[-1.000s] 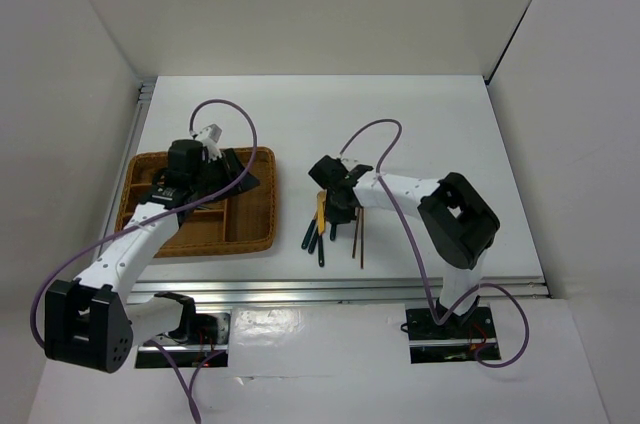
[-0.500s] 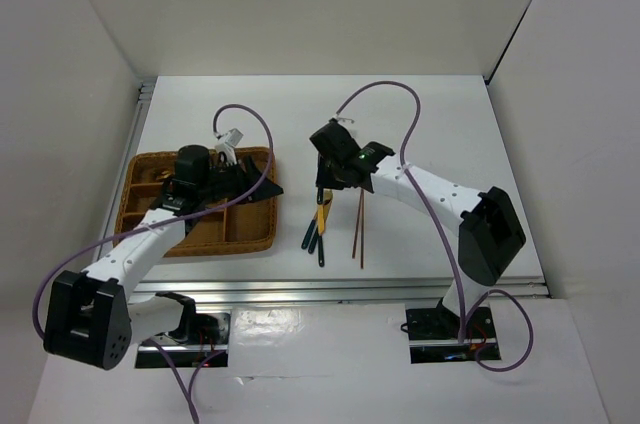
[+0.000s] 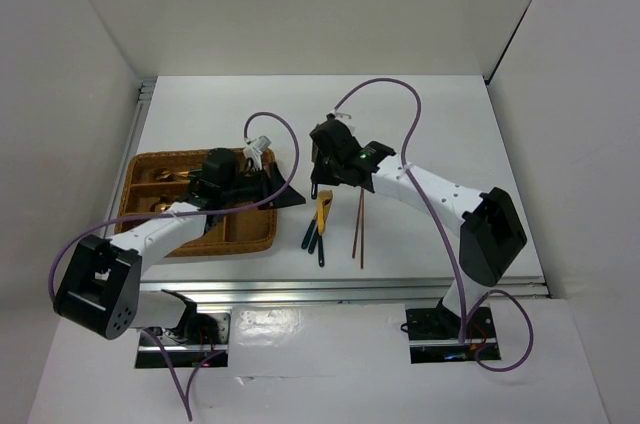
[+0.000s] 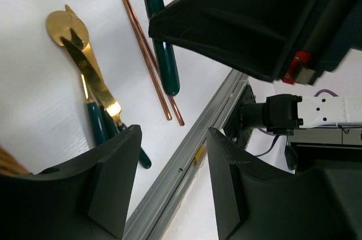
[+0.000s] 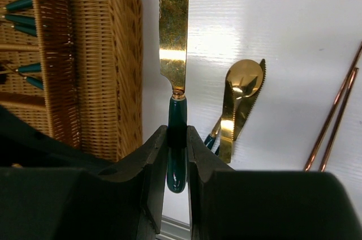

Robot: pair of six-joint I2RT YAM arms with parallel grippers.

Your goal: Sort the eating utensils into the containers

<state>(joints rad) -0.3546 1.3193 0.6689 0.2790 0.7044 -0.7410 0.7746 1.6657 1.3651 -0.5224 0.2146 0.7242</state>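
Observation:
My right gripper (image 5: 177,149) is shut on the dark teal handle of a gold-bladed knife (image 5: 173,30). The knife hangs above the table just right of the woven wicker tray (image 5: 107,53). In the top view the right gripper (image 3: 323,176) hovers beside the tray (image 3: 150,157). My left gripper (image 3: 290,196) is open and empty at the tray's right edge; its fingers (image 4: 113,183) frame the table's front rail. On the table lie a gold spoon with a serrated knife (image 4: 73,33), more teal-handled utensils (image 3: 316,229) and reddish-brown chopsticks (image 3: 358,229).
Several teal-handled utensils (image 5: 22,19) lie in the tray's compartments. A metal rail (image 3: 340,289) runs along the table's near edge. White walls close in the table on three sides. The right arm's purple cable (image 3: 385,84) loops above the table.
The right gripper has risen from the pile with the knife and shifted slightly left. The left gripper has swung right from over the tray to its right edge, jaws widening a little.

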